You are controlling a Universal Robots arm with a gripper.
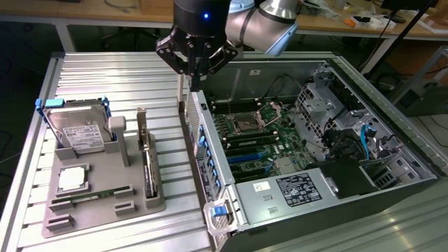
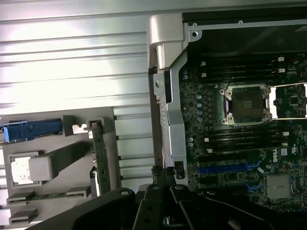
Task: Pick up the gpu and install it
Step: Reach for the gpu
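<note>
The gpu (image 1: 148, 164) is a thin dark card standing on edge in a slot of the grey holder (image 1: 105, 212), its silvery bracket end pointing up at the far side. In the wrist view the gpu (image 2: 99, 154) stands at the holder's (image 2: 111, 143) edge nearest the case. My gripper (image 1: 198, 79) hangs above the open computer case's (image 1: 210, 173) wall on the holder side, up and to the exterior view's right of the gpu and well clear of it. Its fingers meet at a point, shut on nothing. The gripper (image 2: 163, 175) hovers over that same case wall.
The holder also carries a silver hard drive (image 1: 77, 128) with blue rails, a square chip (image 1: 72, 179) and a green memory stick (image 1: 94, 195). Inside the case lie the motherboard (image 1: 255, 131), blue card slots (image 1: 245, 157), cables and a power supply (image 1: 297, 190). Ribbed metal table (image 1: 119, 79) surrounds them.
</note>
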